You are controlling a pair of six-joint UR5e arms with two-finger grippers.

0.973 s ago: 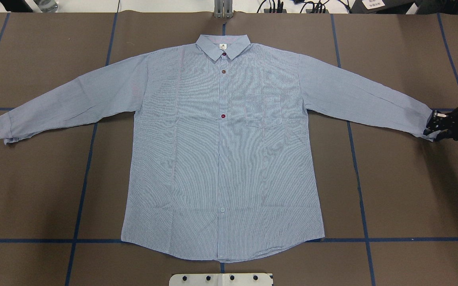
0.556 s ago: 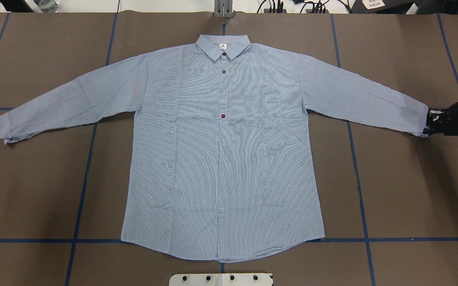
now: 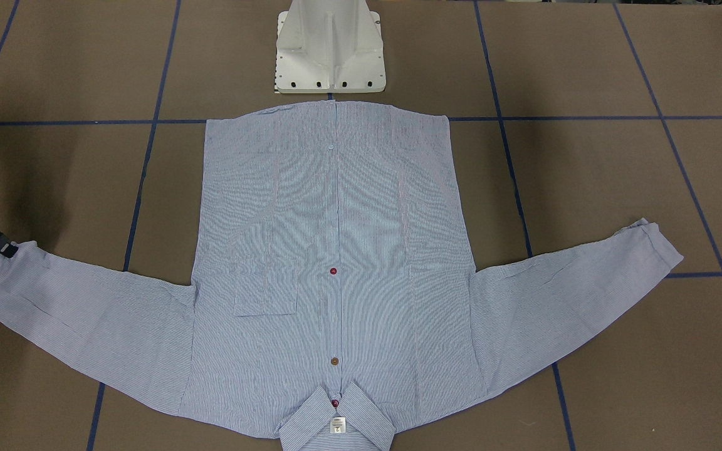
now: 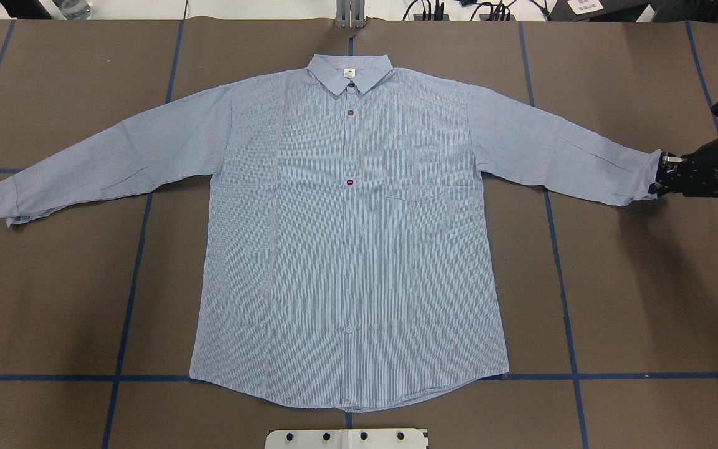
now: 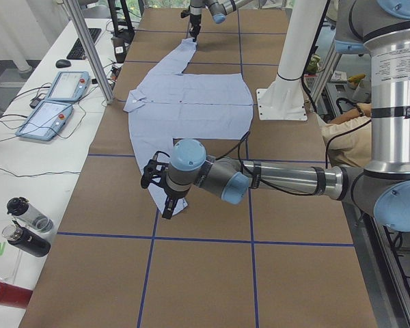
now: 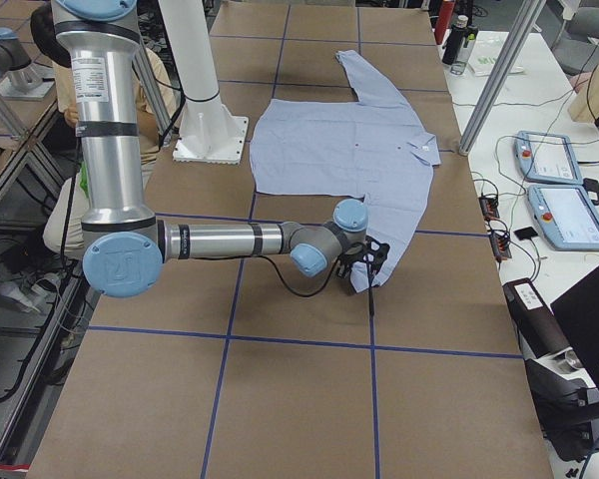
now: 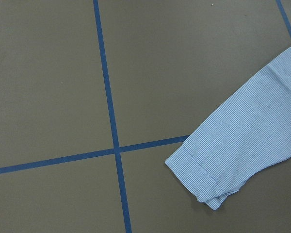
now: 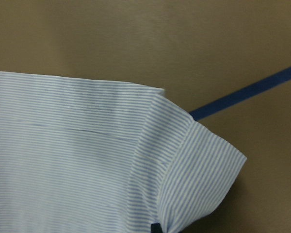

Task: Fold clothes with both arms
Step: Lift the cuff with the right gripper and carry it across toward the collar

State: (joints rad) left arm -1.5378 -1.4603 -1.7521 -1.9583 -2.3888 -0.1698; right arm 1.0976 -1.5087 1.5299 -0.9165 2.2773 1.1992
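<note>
The light blue striped shirt (image 4: 346, 249) lies flat and buttoned, front up, with the collar at the far side and both sleeves spread out. My right gripper (image 4: 661, 178) is at the right sleeve's cuff (image 4: 642, 178), shut on its end. In the right wrist view the cuff (image 8: 199, 170) is bent upward with a dark fingertip (image 8: 156, 228) at its lower edge. The left gripper (image 5: 167, 205) hangs just over the left sleeve cuff (image 5: 179, 203) and shows only in the exterior left view, so I cannot tell its state. The left wrist view looks down on that cuff (image 7: 208, 179), flat on the table.
The white pedestal base (image 3: 329, 56) stands at the shirt's hem. Blue tape lines (image 4: 128, 299) cross the brown table cover. Control tablets (image 5: 55, 102) and bottles (image 5: 27, 225) sit on the side bench. A seated person (image 5: 348, 123) is behind the robot.
My right gripper has moved inward and toward the far side, carrying the right cuff with it. The sleeve end now sits closer to the shirt body. The rest of the shirt is unchanged.
</note>
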